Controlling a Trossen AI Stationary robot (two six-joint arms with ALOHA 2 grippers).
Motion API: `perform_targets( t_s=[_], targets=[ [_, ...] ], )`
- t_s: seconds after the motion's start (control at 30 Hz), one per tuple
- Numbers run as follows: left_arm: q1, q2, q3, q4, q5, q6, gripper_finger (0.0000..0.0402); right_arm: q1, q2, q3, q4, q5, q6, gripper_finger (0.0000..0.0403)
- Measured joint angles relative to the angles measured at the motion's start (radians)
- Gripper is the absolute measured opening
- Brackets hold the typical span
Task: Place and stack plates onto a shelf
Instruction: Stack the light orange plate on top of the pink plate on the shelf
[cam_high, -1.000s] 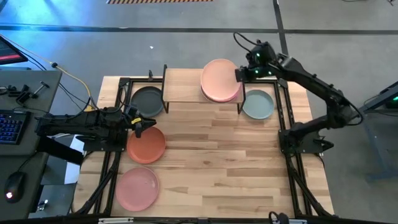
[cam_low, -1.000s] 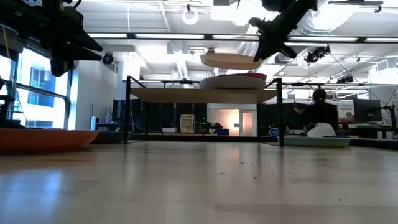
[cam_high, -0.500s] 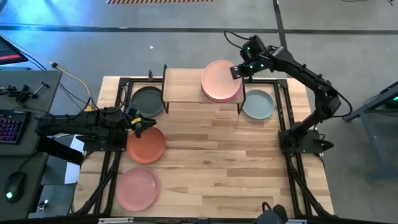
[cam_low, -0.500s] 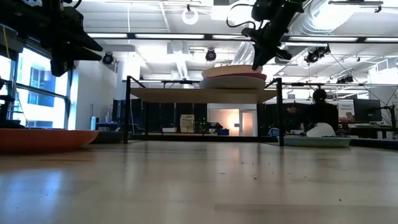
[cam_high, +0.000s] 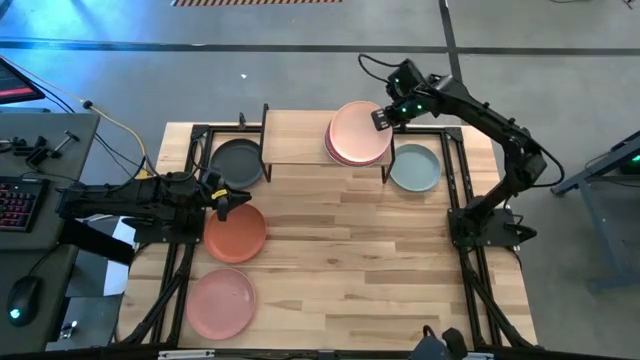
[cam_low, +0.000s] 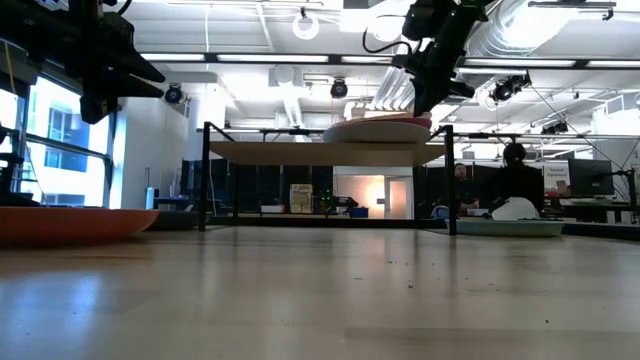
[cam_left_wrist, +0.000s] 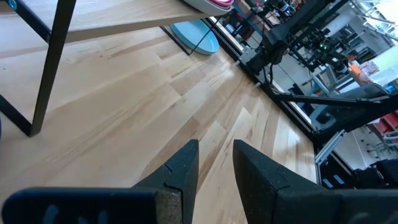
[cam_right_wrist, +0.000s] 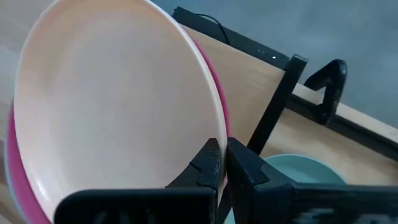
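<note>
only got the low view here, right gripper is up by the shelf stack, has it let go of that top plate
Observer: No. The right gripper is shut on the rim of the cream plate.
Operator: what's under it
Observer: A magenta plate, on the shelf.
Operator: left arm busy?
Observer: The left gripper hangs empty over the terracotta plate.

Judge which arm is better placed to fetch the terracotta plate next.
Left. The left gripper hangs open right at the terracotta plate. The right gripper is shut at the rim of the cream plate on the shelf.
</note>
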Motion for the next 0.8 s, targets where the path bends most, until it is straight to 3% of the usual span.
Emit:
perform_targets(
  t_s=[0.8],
  targets=[
    [0.0,0.0,0.0,0.0,0.0,0.047,0.009,0.001,0.0,-0.001,0.017,-0.006,-0.056,0.0001]
  ],
)
